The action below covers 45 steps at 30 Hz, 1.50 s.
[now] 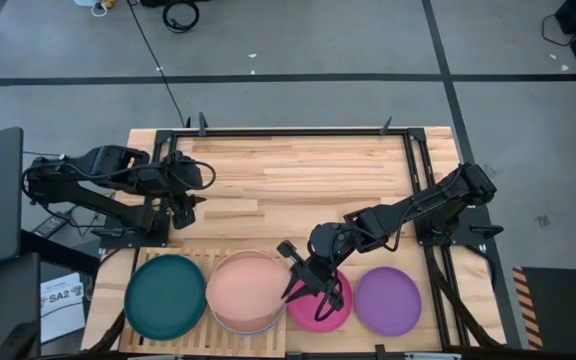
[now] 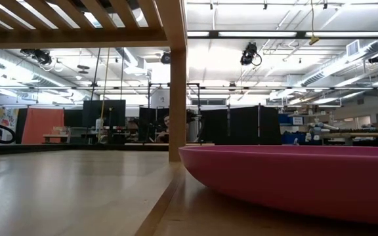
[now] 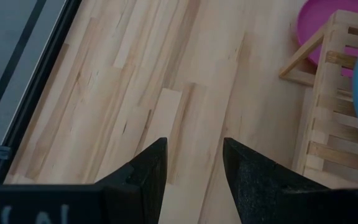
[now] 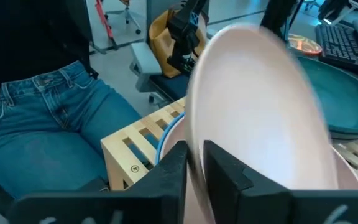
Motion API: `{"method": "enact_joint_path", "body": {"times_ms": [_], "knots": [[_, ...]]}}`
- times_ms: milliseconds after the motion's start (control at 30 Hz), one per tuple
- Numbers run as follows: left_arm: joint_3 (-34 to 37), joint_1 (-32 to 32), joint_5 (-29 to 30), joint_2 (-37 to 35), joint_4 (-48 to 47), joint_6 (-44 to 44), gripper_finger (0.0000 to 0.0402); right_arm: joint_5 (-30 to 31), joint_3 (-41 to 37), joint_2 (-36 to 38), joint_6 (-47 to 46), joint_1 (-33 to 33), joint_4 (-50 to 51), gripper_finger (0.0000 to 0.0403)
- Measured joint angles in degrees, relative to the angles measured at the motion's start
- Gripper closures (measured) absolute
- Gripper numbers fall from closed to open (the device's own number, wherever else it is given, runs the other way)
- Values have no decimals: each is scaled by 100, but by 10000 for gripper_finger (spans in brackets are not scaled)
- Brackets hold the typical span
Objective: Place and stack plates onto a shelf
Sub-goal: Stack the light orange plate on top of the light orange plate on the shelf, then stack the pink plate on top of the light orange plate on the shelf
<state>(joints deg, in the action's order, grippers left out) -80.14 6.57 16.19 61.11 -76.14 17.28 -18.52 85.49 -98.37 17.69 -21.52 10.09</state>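
High view is showing the right gripper (image 1: 296, 272) pinching the pink plate's (image 1: 247, 290) rim over the shelf (image 1: 196, 258) at the bench's front edge, while the left gripper (image 1: 190, 207) is waiting open near the left edge.

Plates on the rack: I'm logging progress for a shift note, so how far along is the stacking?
Done: the teal plate lies on the rack, and a stack with a blue plate stands beside it. In hand: the right gripper pinches the pink plate's rim over that stack. Left: the magenta plate and purple plate lie on the table. The left gripper waits, jaws open.
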Motion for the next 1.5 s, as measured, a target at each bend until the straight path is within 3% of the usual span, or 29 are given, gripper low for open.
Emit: {"method": "enact_joint_path", "body": {"times_ms": [567,800,1133,1500], "knots": [[0,0,1,1,0,1,239,308,0,2,-13,2,-9,223],[0,0,0,-1,1,2,239,594,0,11,-29,-2,-4,216],[0,0,2,1,4,-2,239,714,0,257,-748,-4,128,216],[0,-1,3,-1,9,2,239,713,2,995,-2103,-4,1596,217]]}}
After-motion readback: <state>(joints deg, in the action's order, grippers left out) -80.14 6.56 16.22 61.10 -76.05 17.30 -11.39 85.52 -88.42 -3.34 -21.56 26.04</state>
